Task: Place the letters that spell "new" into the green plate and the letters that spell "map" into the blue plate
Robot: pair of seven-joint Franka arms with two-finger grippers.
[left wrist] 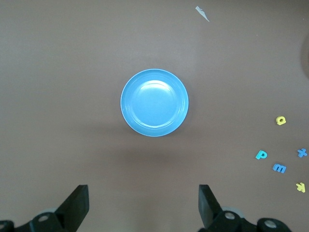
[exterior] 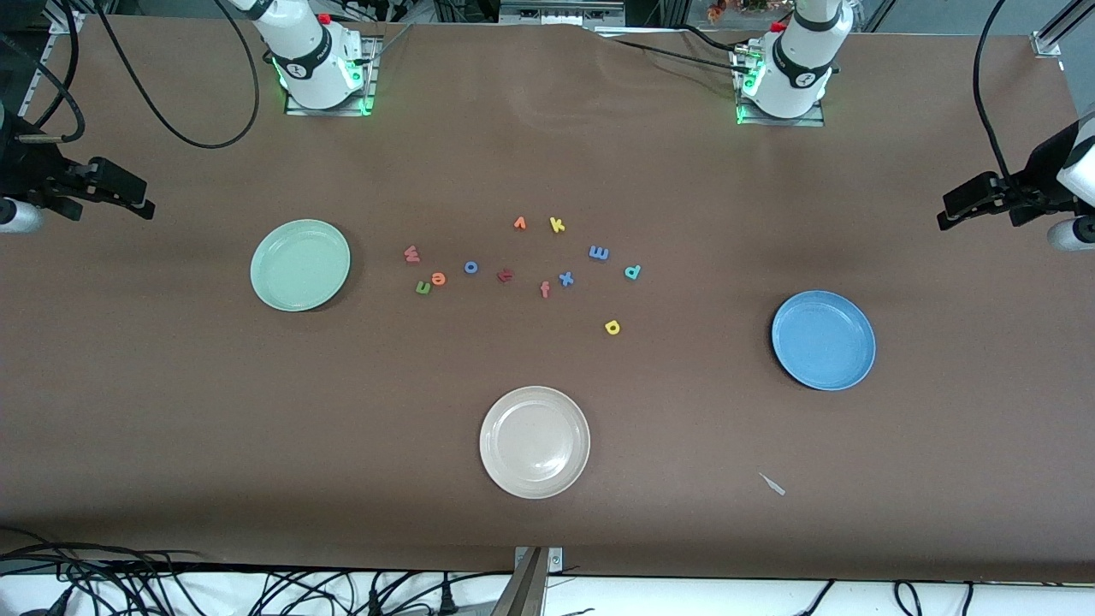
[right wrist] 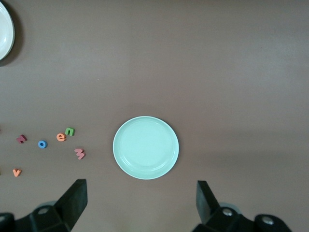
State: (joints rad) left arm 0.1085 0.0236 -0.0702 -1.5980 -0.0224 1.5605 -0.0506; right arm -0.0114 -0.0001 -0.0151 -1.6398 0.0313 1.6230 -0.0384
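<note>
Both arms wait high at the table's ends, each holding nothing, with fingers spread wide. The left gripper (left wrist: 142, 210) hangs over bare table at the left arm's end, with the blue plate (left wrist: 154, 102) lying empty below and ahead of its open fingers; the right gripper (right wrist: 140, 205) hangs the same way at the right arm's end over the empty green plate (right wrist: 146, 147). The letters sit in a loose scatter on the brown table (exterior: 171, 411) between the two plates, well apart from either gripper. Nearest the green plate are the pinkish-red w (exterior: 412, 254), the green n (exterior: 423, 287) and the orange e (exterior: 439, 278), the n and e just beside each other. Toward the blue plate lie the blue m (exterior: 600, 252) and the teal p (exterior: 632, 272), with the yellow a (exterior: 612, 327) nearer the front camera and set off alone. Among them lie a blue o (exterior: 470, 267), a dark red letter (exterior: 505, 275), a salmon f (exterior: 545, 290), a blue x (exterior: 565, 278), a yellow k (exterior: 557, 225) and an orange wedge-shaped letter (exterior: 519, 223). A beige plate (exterior: 535, 441) lies empty nearest the front camera, and a small pale scrap (exterior: 772, 484) lies nearer the camera than the blue plate. Nothing lies between the letters and the plates.
</note>
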